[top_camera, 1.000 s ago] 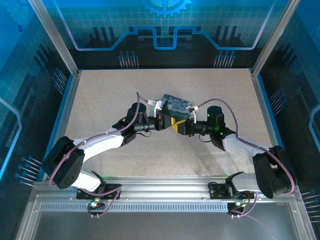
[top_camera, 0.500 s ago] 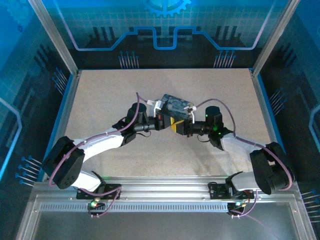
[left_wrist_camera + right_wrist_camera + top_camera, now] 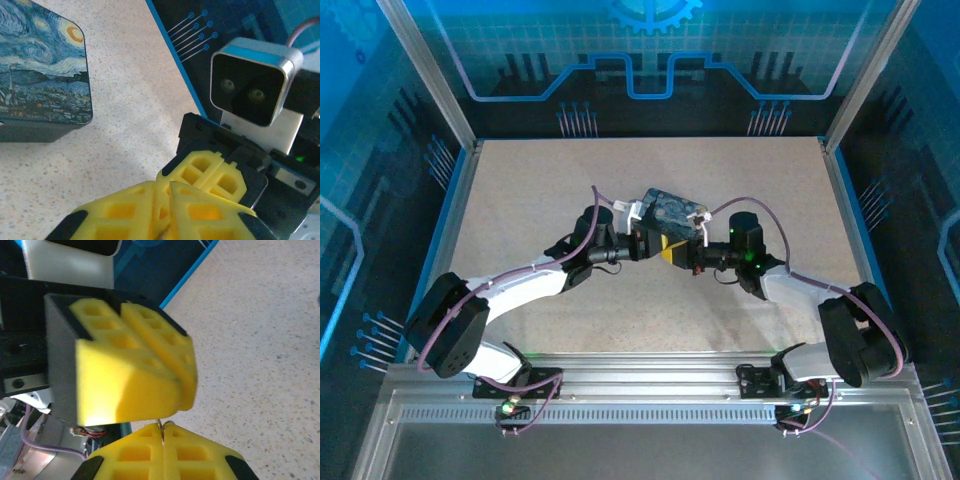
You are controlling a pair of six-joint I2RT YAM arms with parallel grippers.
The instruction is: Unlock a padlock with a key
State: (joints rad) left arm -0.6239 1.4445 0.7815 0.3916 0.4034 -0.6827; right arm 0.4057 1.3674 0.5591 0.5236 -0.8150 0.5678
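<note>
At the middle of the speckled beige table (image 3: 540,190) we see the two arms meet tip to tip: the left gripper (image 3: 662,247) reaches in from 9 o'clock and the right gripper (image 3: 677,253) from 3 o'clock. The yellow foam fingers (image 3: 130,365) of the left one are almost touching those of the right. In the right wrist view the right gripper's fingers are pressed fully together, and a thin grey metal key (image 3: 161,423) sticks out at their tips, pinched between them and pointing to 12 o'clock, just under the left fingers. The left fingers stand very near one another; we cannot tell if they are closed or if they hold something. The rectangular dark-blue tin with a starry-night painting (image 3: 668,207) lies just beside the grippers, at 12 o'clock from them.
</note>
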